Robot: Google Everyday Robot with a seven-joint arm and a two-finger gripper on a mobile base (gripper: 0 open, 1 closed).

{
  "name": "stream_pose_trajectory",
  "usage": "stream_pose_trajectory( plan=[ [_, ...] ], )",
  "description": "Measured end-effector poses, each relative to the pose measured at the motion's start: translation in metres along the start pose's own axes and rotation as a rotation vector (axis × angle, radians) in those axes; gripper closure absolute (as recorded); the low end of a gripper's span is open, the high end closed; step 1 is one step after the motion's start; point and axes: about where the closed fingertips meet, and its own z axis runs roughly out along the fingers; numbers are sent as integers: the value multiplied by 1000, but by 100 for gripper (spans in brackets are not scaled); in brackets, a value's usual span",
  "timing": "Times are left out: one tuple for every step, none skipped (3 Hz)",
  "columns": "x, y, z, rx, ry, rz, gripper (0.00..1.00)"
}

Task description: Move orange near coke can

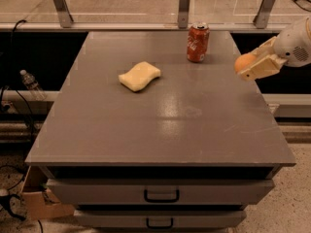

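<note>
The orange [243, 61] was clamped in the gripper [250, 67], the pale fingers closed on it from either side; it hung at the right edge of the table [160, 130], whether clear of the surface could not be told. The can [198, 42] stood upright by the back edge, left of the orange; near it, not touching. A sponge [140, 75] lay further left, well apart. Below the top were two drawers [160, 193]; off to the left was a bottle [29, 81].
</note>
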Motion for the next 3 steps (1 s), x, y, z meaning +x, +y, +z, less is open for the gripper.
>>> stream_pose_trajectory(
  plan=[
    [0, -35, 19, 22, 41, 86, 100],
    [2, -57, 43, 15, 91, 149, 100],
    [5, -73, 72, 3, 135, 190, 100]
  ],
)
